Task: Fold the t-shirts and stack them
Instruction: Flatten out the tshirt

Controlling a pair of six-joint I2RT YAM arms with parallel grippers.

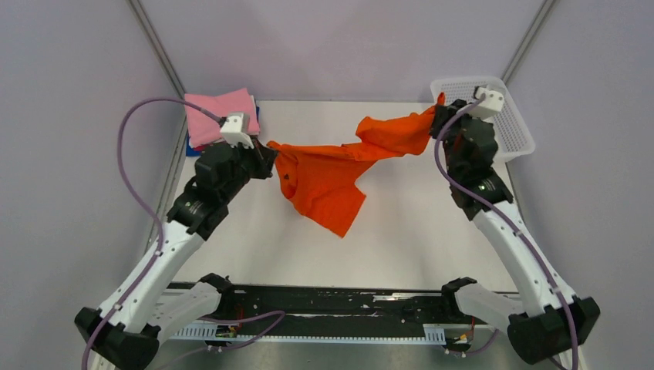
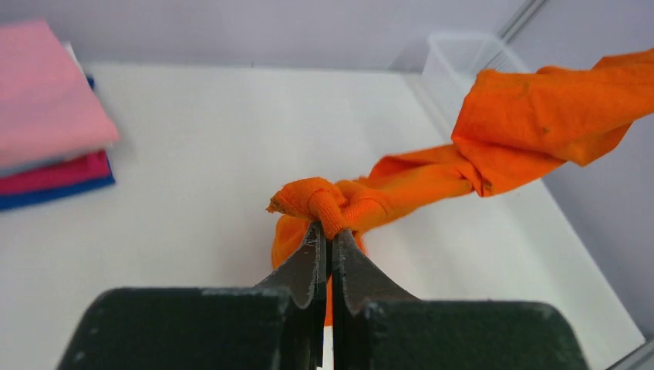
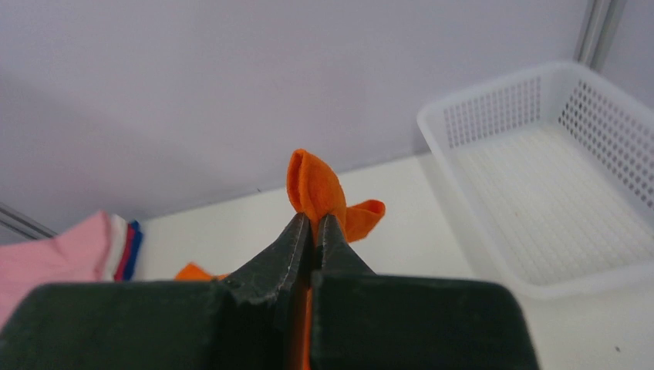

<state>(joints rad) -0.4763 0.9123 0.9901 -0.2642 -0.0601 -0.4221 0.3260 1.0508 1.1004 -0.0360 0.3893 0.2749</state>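
Note:
A bright orange t-shirt (image 1: 328, 181) hangs crumpled above the white table (image 1: 401, 247), stretched between both arms. My left gripper (image 1: 271, 154) is shut on a bunched edge of the orange t-shirt (image 2: 324, 202) at its left end. My right gripper (image 1: 437, 112) is shut on a fold of the orange t-shirt (image 3: 315, 185) at its right end, held higher. The shirt's lower part droops toward the table's middle. A stack of folded t-shirts (image 1: 220, 116), pink on top with white, magenta and blue below (image 2: 46, 116), lies at the back left corner.
A white plastic mesh basket (image 1: 493, 116) stands at the back right corner, just behind my right wrist, seen as the basket (image 3: 555, 177) in the right wrist view. Grey walls close in the back and sides. The arm bases and a black rail (image 1: 332, 304) run along the near edge.

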